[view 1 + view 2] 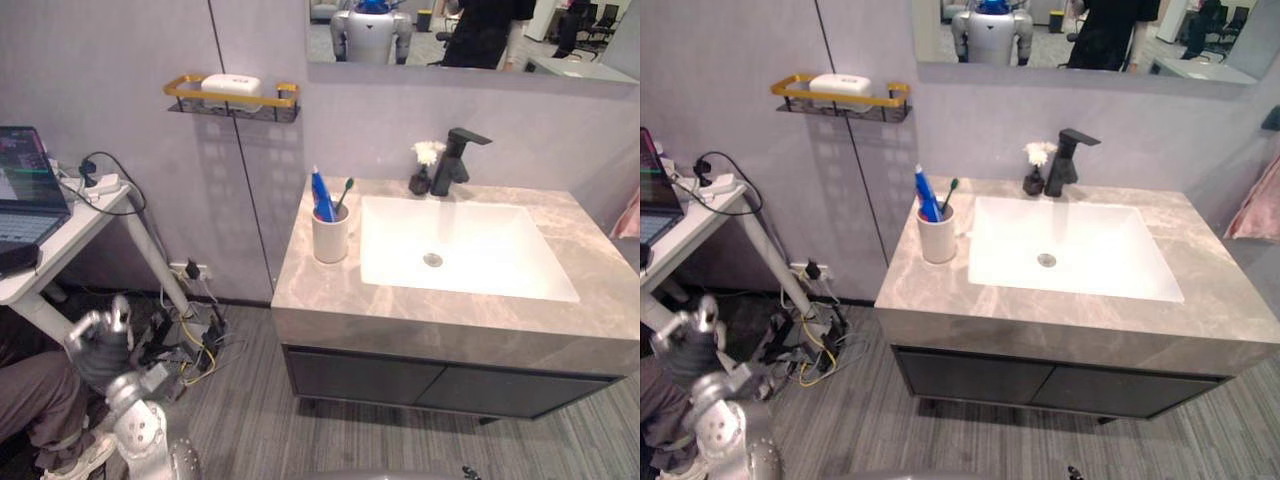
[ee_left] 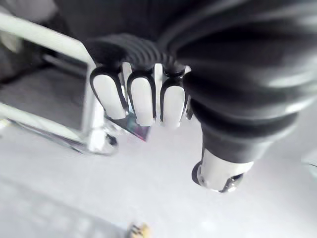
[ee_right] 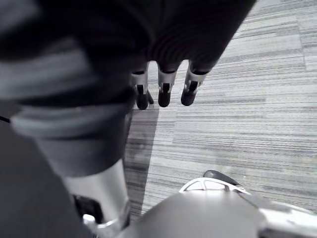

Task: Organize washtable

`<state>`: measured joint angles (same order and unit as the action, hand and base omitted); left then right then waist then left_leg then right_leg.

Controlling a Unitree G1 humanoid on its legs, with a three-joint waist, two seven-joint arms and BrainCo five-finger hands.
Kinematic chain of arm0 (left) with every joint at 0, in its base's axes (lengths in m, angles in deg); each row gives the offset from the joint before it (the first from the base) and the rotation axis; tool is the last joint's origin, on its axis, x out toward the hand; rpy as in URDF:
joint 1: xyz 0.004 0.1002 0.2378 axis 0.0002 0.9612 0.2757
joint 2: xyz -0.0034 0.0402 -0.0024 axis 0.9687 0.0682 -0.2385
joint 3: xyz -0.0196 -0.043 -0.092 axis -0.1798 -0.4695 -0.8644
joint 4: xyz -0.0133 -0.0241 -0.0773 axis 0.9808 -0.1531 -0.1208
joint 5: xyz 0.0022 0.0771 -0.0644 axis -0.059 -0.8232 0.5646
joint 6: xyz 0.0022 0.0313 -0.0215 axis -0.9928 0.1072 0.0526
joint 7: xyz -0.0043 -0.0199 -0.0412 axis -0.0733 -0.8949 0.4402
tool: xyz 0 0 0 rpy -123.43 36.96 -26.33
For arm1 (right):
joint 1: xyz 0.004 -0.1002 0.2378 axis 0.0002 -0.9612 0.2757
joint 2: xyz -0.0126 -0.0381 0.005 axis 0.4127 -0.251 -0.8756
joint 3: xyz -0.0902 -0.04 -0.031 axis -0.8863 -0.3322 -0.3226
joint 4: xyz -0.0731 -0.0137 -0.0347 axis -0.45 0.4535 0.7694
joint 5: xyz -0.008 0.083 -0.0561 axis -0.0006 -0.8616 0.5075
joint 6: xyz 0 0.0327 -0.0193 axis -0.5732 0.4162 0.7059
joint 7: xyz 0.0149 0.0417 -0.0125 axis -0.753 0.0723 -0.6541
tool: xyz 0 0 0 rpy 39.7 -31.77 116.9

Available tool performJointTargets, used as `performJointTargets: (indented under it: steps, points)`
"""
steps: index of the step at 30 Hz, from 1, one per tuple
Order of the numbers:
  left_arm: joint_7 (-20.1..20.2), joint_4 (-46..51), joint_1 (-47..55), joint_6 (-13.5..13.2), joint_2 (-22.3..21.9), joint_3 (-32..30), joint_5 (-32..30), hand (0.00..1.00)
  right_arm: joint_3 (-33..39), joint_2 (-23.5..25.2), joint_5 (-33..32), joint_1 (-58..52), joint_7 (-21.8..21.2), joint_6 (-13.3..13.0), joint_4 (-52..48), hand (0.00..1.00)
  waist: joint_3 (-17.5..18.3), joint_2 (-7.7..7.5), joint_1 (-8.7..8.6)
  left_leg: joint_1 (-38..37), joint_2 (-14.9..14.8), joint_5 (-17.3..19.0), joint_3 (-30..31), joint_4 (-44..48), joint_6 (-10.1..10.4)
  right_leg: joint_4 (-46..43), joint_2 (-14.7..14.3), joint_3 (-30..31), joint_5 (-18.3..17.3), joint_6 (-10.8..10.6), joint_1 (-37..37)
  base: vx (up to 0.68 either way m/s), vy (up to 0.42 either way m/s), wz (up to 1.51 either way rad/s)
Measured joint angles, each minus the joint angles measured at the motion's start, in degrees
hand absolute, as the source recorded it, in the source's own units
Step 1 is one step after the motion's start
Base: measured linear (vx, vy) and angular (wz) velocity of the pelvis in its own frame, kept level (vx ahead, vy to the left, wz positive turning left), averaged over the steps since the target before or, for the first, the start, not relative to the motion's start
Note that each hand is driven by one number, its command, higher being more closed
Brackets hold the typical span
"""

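Note:
The grey marble washtable holds a white sink basin with a black faucet behind it. Left of the basin, a white cup contains a blue toothpaste tube and a green toothbrush. By the faucet stands a small dark vase with a white flower. My left hand hangs low, far left of the washtable, with fingers curled and nothing in them. My right hand points down at the floor, fingers relaxed and holding nothing.
A gold-rimmed wall shelf carries a white soap box. A white side table with a laptop stands at the left, cables on the floor under it. A person's leg shows at lower left.

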<state>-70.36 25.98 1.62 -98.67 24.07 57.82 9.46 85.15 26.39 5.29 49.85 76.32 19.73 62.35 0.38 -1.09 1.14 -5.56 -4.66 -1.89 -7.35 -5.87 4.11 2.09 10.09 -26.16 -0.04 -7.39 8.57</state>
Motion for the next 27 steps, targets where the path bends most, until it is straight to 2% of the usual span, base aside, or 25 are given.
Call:
performJointTargets:
  steps: [2, 5, 6, 10, 12, 15, 22, 25, 27]
  points:
    - [0.88, 4.92, 1.05, -0.55, 0.11, 5.07, -1.58, 1.00, 0.05, -0.01, -0.02, 0.01, -0.01, -0.04, 0.17, 0.00, 0.02, 0.06, -0.12, -0.02, 0.05, -0.02, -0.02, 0.00, -0.01, 0.00, 0.03, 0.06, 0.03, -0.04, -0.02, 0.00, 0.000, 0.00]
    - [5.32, 6.42, 1.55, -0.99, 0.02, 13.10, -0.38, 1.00, 0.00, -0.21, -0.12, 0.16, -0.12, -0.30, 1.21, 0.00, 0.05, 0.16, -0.16, 0.16, -0.09, 0.00, -0.02, 0.01, 0.02, 0.02, -0.12, 0.20, 0.02, -0.02, -0.18, 0.00, 0.000, 0.00]
    - [7.05, 6.42, 1.64, -0.82, 0.04, 16.17, 1.78, 1.00, 0.00, -0.35, -0.49, 0.39, -0.13, -0.52, 1.87, 0.00, 0.07, 0.22, -0.16, 0.36, -0.15, -0.01, -0.03, 0.01, 0.03, 0.01, -0.20, 0.27, 0.02, -0.01, -0.39, 0.00, 0.000, 0.00]
    - [13.01, 6.25, 1.90, 1.31, 0.56, 22.96, 8.93, 1.00, -0.04, -0.82, -0.67, 0.76, -0.32, -0.49, 3.01, 0.00, 0.05, 0.62, -0.30, 0.73, -0.23, -0.03, -0.04, 0.02, 0.03, 0.00, -0.35, 0.51, 0.01, 0.05, -0.97, 0.00, 0.001, -0.01]
    - [16.60, 4.23, 1.93, 3.32, 3.28, 25.61, 14.17, 1.00, -0.26, -1.23, -0.66, 0.90, -1.35, -0.15, 3.07, 0.00, 0.01, 1.04, -0.40, 0.63, -0.36, -0.03, -0.01, 0.02, 0.03, 0.00, -0.56, 0.64, -0.23, 0.46, -0.99, -0.01, 0.002, -0.04]
    - [19.60, 0.41, 1.94, 6.21, 6.18, 27.47, 18.92, 1.00, -0.60, -1.76, -0.64, 1.17, -1.58, -0.14, 3.23, 0.00, 0.22, 1.18, -0.48, 0.60, -0.60, -0.03, 0.01, 0.02, 0.03, 0.01, -0.85, 0.76, -0.41, 0.76, -1.11, 0.00, 0.000, -0.01]
    - [20.93, -8.30, -1.93, 10.15, 10.52, 31.96, 21.70, 1.00, -2.77, -3.08, -0.62, 2.68, -2.65, 0.22, 4.64, 0.00, 0.25, 1.29, -0.91, 0.81, -0.78, -0.14, 0.08, 0.01, 0.17, 0.13, -1.08, 0.76, -0.45, 0.90, -1.93, 0.00, 0.000, 0.00]
    - [21.28, -12.19, -6.10, 10.52, 12.05, 32.90, 21.70, 1.00, -2.80, -3.05, -0.63, 3.16, -3.00, 0.69, 4.42, 0.00, 0.05, 1.04, -2.08, 0.98, -0.77, -0.13, -0.07, 0.02, 0.18, 0.19, -1.08, 0.90, -0.43, 0.92, -2.18, -0.01, 0.005, -0.02]
    - [21.23, -14.65, -9.49, 10.57, 12.30, 32.92, 21.69, 1.00, -2.81, -3.08, -0.65, 3.19, -3.47, 0.94, 3.90, 0.00, -0.07, 0.98, -2.23, 1.45, -0.85, -0.13, -0.62, 0.02, 0.18, 0.28, -1.16, 1.39, -0.27, 1.09, -3.04, -0.03, 0.017, -0.12]
